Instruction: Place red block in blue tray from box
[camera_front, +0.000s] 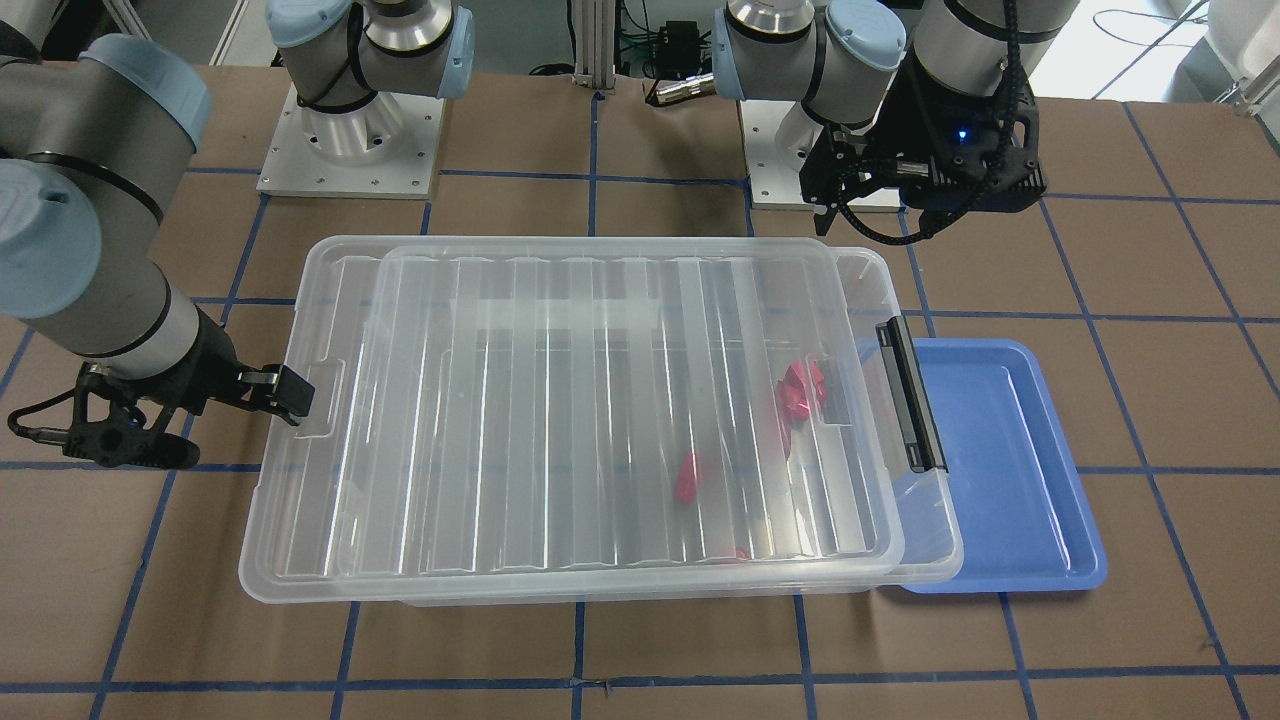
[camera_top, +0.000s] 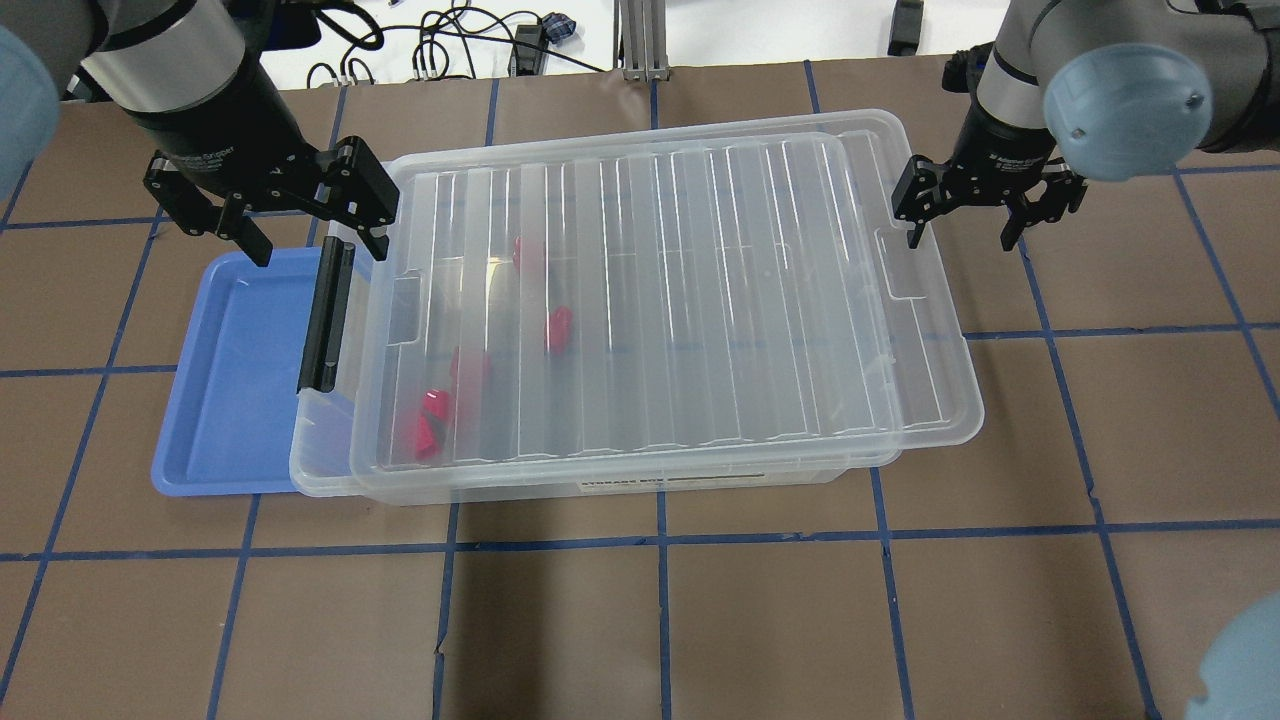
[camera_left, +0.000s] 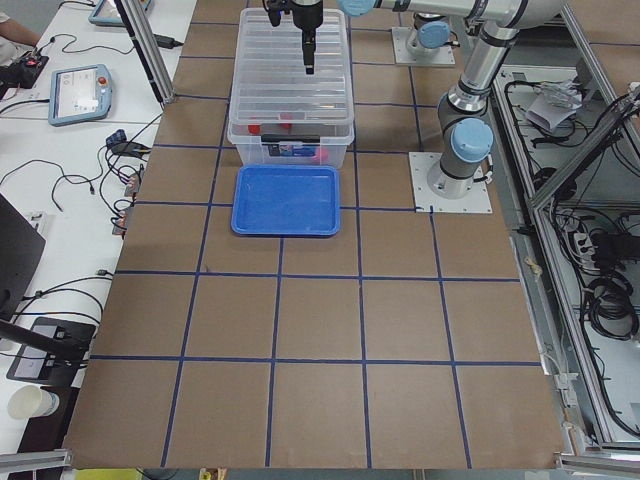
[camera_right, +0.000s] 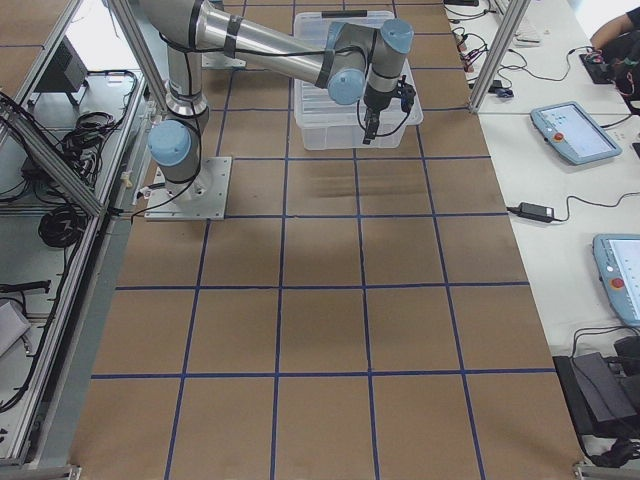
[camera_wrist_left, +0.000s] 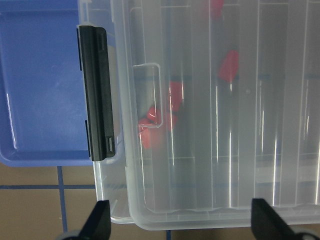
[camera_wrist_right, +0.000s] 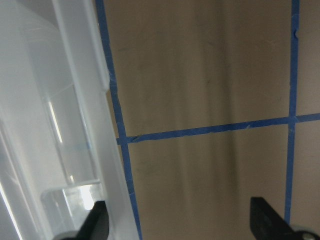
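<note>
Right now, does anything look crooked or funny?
Yes. The clear lid sits slid sideways on the box, not lined up: it overhangs the end away from the black latch and leaves the latch end uncovered.

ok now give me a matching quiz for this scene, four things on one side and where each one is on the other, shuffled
Things:
1. blue tray
2. black latch
3. red pieces
4. right claw

Places:
a. inside the clear box, under its ribbed lid
b. open, at the box's short end away from the tray
c. lying beside the box's latch end, nothing on its visible part
d. on the box's short end, next to the tray

Pairs: 1-c, 2-d, 3-a, 4-b
</note>
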